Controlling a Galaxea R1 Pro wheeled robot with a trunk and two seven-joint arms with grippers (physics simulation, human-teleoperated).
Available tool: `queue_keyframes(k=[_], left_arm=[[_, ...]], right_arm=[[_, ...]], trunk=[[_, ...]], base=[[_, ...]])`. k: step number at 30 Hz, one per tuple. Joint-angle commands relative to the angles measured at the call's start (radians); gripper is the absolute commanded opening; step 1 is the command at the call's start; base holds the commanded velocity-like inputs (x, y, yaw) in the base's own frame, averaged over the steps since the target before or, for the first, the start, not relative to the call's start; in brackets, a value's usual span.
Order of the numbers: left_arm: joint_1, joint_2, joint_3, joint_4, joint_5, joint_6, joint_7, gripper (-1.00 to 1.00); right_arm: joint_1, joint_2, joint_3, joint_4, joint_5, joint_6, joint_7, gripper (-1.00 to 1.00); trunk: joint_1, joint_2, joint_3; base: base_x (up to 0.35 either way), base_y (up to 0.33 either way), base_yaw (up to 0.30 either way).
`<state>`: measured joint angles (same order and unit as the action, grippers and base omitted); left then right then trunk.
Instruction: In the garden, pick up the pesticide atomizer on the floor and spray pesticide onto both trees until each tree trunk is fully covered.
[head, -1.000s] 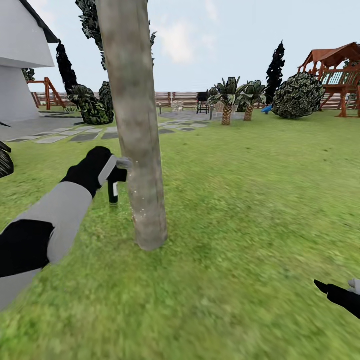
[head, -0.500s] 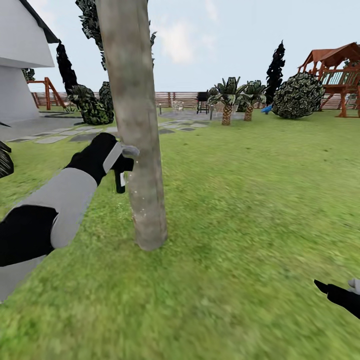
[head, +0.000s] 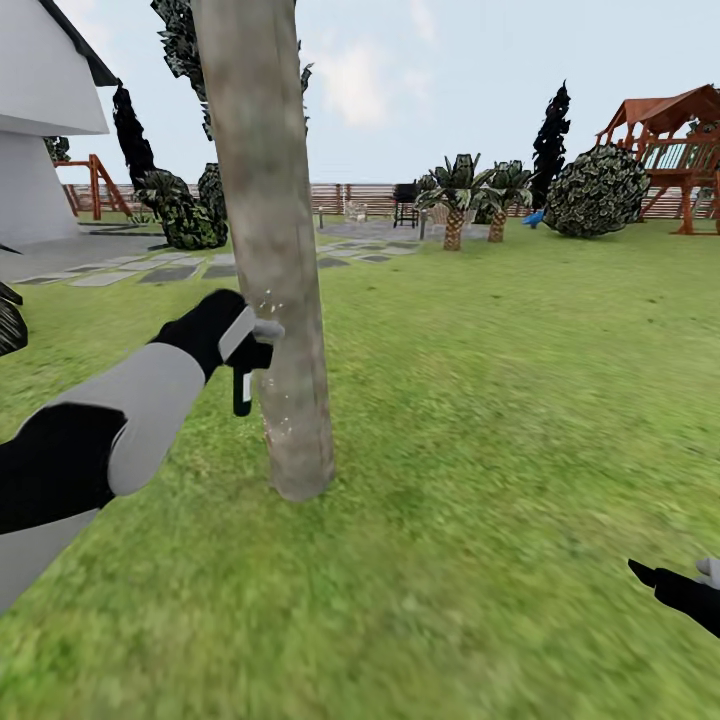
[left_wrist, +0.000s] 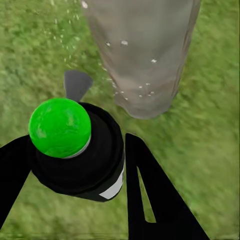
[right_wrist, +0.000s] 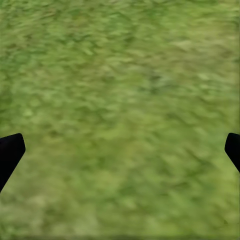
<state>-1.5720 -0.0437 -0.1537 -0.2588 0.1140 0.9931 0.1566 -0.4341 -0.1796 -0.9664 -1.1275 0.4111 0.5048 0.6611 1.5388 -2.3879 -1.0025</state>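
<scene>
Pesticide atomizer (head: 243, 372) beside tree trunk (head: 275, 300), open lawn (head: 500, 420) beyond

The tree trunk (head: 275, 250) blocks the left end effector (head: 245, 345) directly ahead; open lawn (head: 500, 400) lies everywhere else around it.

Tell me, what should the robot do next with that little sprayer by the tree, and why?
Probably keep spraying while sweeping along the trunk. The left gripper holds the atomizer at the trunk, but the whitish speckles are only sparse.
</scene>
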Motion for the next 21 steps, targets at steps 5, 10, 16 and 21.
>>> queue_keyframes(k=[5, 10, 16, 21], left_arm=[[0.004, -0.002, -0.003, 0.054, -0.001, -0.003, -0.001, -1.0], [0.009, -0.005, -0.003, 0.105, -0.001, -0.01, -0.004, -1.0], [0.056, -0.003, -0.003, 0.19, -0.001, -0.062, -0.006, -1.0], [0.119, -0.002, -0.003, 0.194, -0.001, -0.11, -0.006, -1.0]], right_arm=[[0.0, 0.0, 0.0, 0.0, 0.0, 0.001, 0.0, 1.0], [0.0, 0.0, 0.0, 0.0, 0.0, 0.001, 0.0, 1.0], [0.0, -0.003, 0.0, 0.0, 0.0, 0.001, 0.0, 1.0], [0.0, -0.003, 0.0, 0.001, 0.0, 0.001, 0.0, 1.0]], trunk=[[0.0, 0.0, 0.0], [0.0, 0.0, 0.0], [0.0, 0.0, 0.0], [0.0, 0.0, 0.0]], base=[[0.0, 0.0, 0.0], [0.0, 0.0, 0.0], [0.0, 0.0, 0.0], [0.0, 0.0, 0.0]])
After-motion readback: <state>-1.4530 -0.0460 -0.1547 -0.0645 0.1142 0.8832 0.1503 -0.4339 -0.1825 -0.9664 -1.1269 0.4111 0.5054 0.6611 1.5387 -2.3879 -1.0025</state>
